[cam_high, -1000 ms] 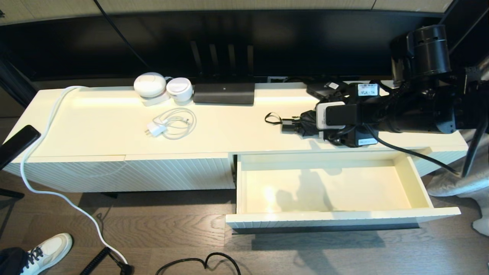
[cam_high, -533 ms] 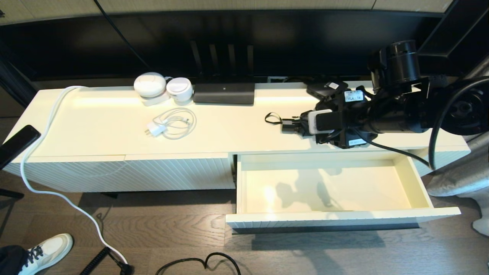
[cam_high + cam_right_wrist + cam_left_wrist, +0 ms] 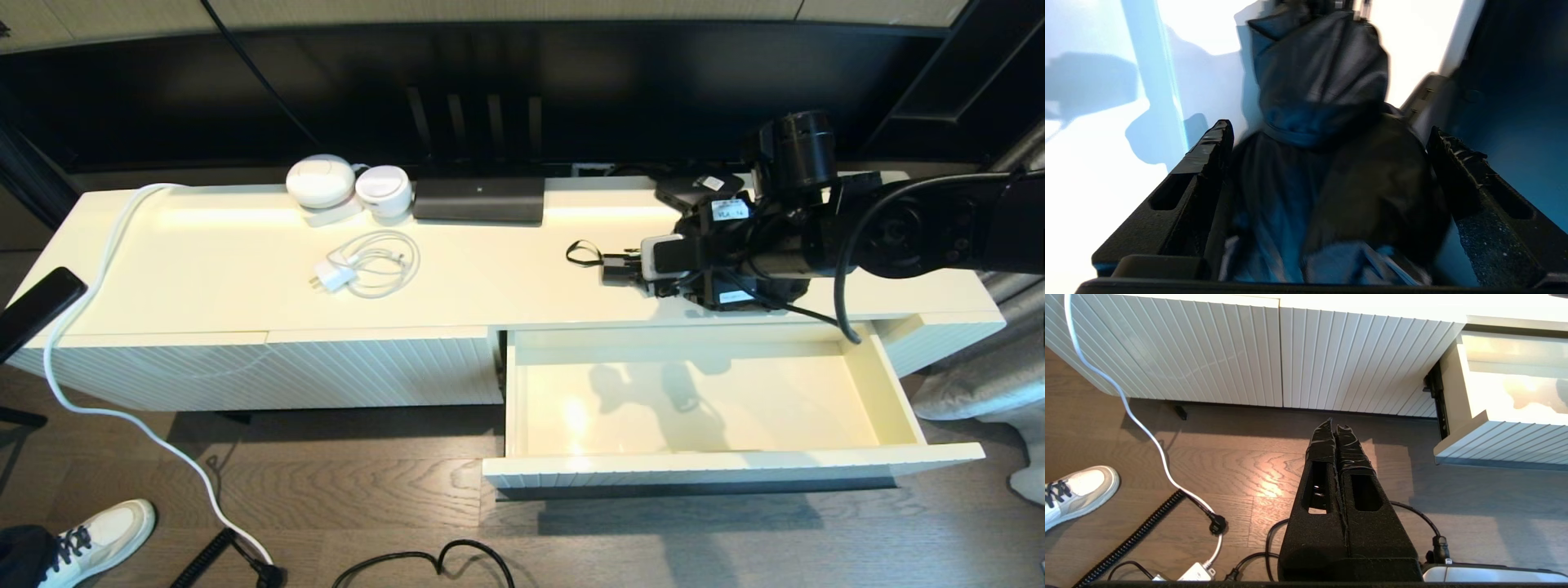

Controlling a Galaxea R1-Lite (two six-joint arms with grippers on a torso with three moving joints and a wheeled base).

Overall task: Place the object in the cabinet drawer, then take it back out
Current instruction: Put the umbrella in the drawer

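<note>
Umbrella (image 3: pixel 624 268) first: we find it lying on the cream cabinet top (image 3: pixel 490 269), just behind the open drawer (image 3: pixel 694 400), with its short handle and thin wrist loop pointing toward our left. Our right gripper (image 3: pixel 653 273) is down over its bunchy fabric end. From the right wrist view, the two fingers (image 3: pixel 1208 163) stand wide apart on either side of the dark cloth (image 3: pixel 1327 163), with the bundle filling most of the space between them; we cannot tell whether the pads touch the fabric. The drawer is pulled well out, its smooth cream inside bare apart from the arm's shadow.

Our left gripper (image 3: pixel 1337 430) hangs low over the wooden floor (image 3: pixel 1249 465) in front of the ribbed panel (image 3: pixel 1249 355), its fingers pressed together on nothing.

Elsewhere on the cabinet top we see a white charger (image 3: pixel 363 265) with its coiled cable, two round white devices (image 3: pixel 347 186) and a flat black box (image 3: pixel 478 200) at the back. A white cord (image 3: pixel 98 327) trails off the left end down to the floor, where a white shoe (image 3: pixel 98 543) sits.
</note>
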